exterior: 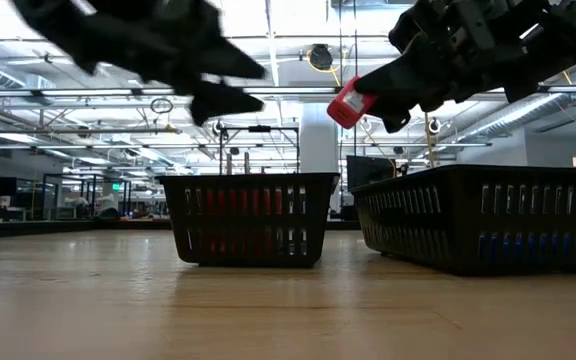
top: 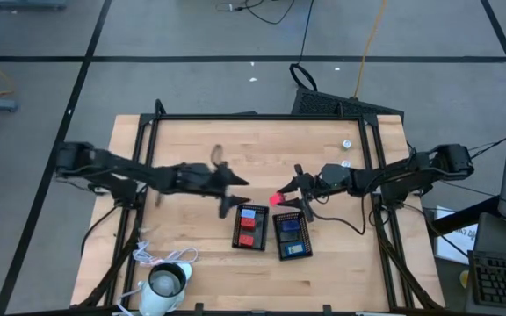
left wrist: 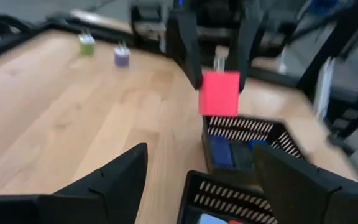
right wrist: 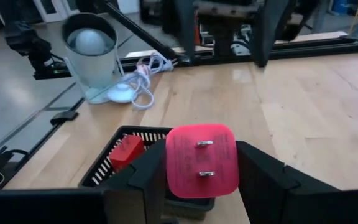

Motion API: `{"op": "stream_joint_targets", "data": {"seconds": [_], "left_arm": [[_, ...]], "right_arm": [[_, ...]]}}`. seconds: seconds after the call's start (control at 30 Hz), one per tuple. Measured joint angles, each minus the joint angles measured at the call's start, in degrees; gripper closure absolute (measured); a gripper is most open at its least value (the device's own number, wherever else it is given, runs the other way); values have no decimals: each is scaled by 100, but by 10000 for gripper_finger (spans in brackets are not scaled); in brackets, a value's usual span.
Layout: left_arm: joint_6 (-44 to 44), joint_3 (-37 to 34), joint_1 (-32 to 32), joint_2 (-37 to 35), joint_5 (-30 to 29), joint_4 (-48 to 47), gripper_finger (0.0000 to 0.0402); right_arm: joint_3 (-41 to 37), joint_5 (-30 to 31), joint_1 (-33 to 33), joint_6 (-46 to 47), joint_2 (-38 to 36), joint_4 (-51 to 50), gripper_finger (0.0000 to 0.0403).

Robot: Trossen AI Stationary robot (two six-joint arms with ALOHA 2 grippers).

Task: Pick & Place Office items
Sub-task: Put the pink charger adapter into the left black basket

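Note:
My right gripper is shut on a red block with two metal prongs, in the air above the near side of the table, just beyond the two black trays. The left tray holds red blocks and a light blue one. Blue blocks lie in the right tray. My left gripper hangs open beside the left tray and faces the red block. Two small pale bits sit on the far right of the table. My right gripper pinches the red block between its two fingers, which lie on two opposite sides. The pronged face looks back at the wrist. The fingers come roughly level from the table's right. The block is lifted clear, tilted, above tray height.
A white cup-like thing with a coiled cord stands at the near left corner. Black frame rails run along the table's edges. Bare wood lies to the left of the trays and across the far half.

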Motion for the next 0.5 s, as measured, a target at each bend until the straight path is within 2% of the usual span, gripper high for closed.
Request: {"op": "stream_joint_targets", "data": {"seconds": [0.23, 0.5], "left_arm": [[430, 1417, -56, 1448, 11, -688, 110], [675, 2166, -209, 2295, 15, -736, 110]], "right_arm": [[0, -3, 13, 0, 2, -53, 252], [0, -3, 13, -13, 2, -120, 252]]}}
